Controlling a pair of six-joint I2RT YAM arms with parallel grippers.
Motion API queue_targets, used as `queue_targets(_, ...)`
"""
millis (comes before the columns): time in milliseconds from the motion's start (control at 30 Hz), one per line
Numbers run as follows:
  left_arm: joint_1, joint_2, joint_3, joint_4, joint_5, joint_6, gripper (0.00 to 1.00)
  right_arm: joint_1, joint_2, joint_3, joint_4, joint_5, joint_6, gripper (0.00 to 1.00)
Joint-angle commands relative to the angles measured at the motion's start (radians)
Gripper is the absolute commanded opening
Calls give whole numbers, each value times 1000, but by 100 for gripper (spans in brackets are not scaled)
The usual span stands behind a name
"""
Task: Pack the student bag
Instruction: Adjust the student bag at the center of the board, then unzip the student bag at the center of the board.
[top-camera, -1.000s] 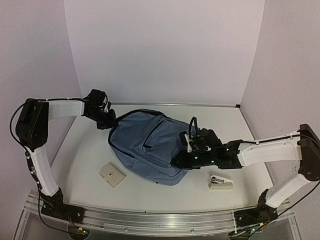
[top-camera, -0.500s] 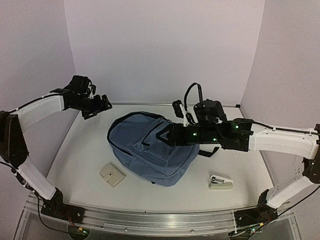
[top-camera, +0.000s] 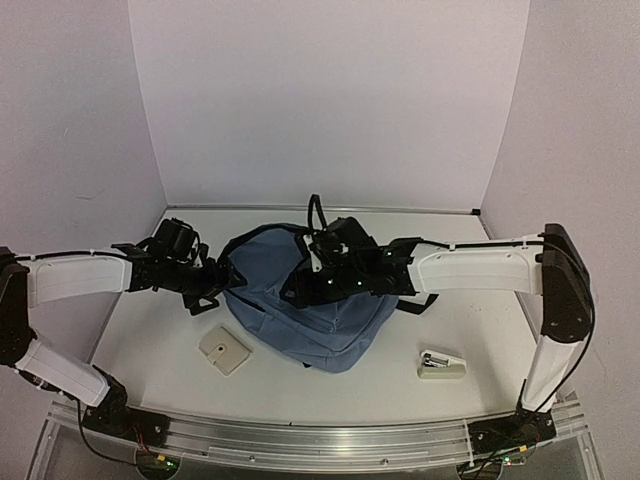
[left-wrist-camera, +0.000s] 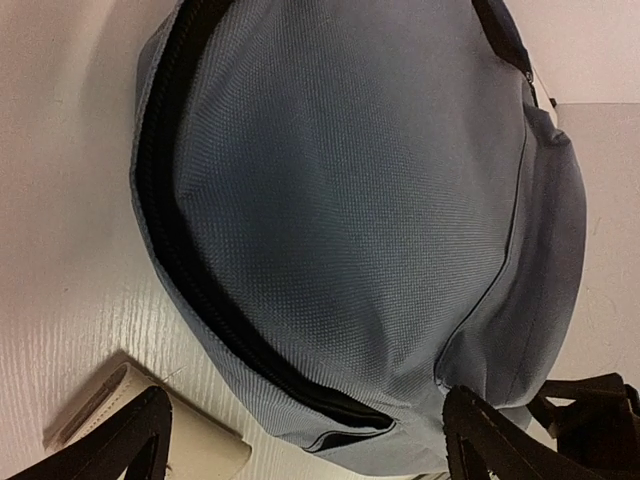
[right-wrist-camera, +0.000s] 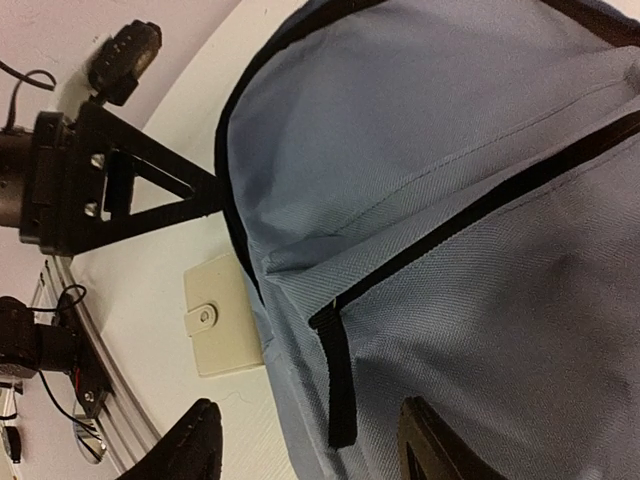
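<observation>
Two grippers, both with jaws apart and holding nothing: left gripper at the left flank of the student bag, right gripper low over its front. Risk noted: the soft fabric could bunch or slide under a one-sided push and shove the beige wallet lying just beside its near-left edge. Bag lies mid-way across the desk, front pocket up, long axis apparently from far-left toward near-right corner; top end not discernible.
</observation>
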Motion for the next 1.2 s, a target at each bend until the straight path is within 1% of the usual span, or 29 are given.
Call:
queue_targets(0, 4, -5, -14, 154, -15, -69, 93, 5, 22, 60, 2, -11, -5, 50)
queue_targets(100, 4, 35, -11, 164, -22, -70, 86, 5, 41, 69, 6, -32, 7, 41)
queue_targets(233, 4, 56, -51, 207, -40, -95, 70, 5, 46, 67, 24, -35, 17, 38)
queue_targets(267, 4, 57, -59, 215, -43, -98, 67, 4, 46, 69, 28, -37, 20, 36)
queue_targets(333, 3, 61, -60, 212, -48, -95, 63, 4, 49, 74, 31, -34, 19, 31)
queue_targets(433, 4, 78, -44, 198, -47, -83, 61, 5, 52, 78, 31, -23, 19, 24)
queue_targets(567, 2, 102, -33, 172, -54, -73, 64, 4, 59, 87, 31, -19, 18, 16)
queue_targets(600, 2, 103, -36, 179, -56, -72, 62, 5, 60, 88, 31, -15, 19, 14)
queue_targets(700, 2, 123, -31, 186, -61, -63, 50, 4, 62, 93, 31, 4, 19, 4)
queue_targets(733, 2, 129, -26, 186, -60, -61, 43, 5, 61, 94, 31, 9, 20, 0)
queue_targets(767, 2, 137, -22, 187, -61, -58, 39, 5, 59, 95, 31, 19, 22, 0)
queue_targets(867, 3, 149, -12, 180, -69, -55, 17, 5, 40, 92, 31, 54, 31, 0)
queue_targets(933, 2, 151, -9, 166, -79, -53, 5, 5, 21, 91, 31, 88, 36, 0)
queue_targets(1000, 2, 148, -12, 152, -88, -50, 0, 6, 5, 94, 29, 125, 37, 0)
queue_targets(1167, 2, 125, -47, 136, -103, -38, 0, -10, -5, 105, 30, 194, 42, 0)
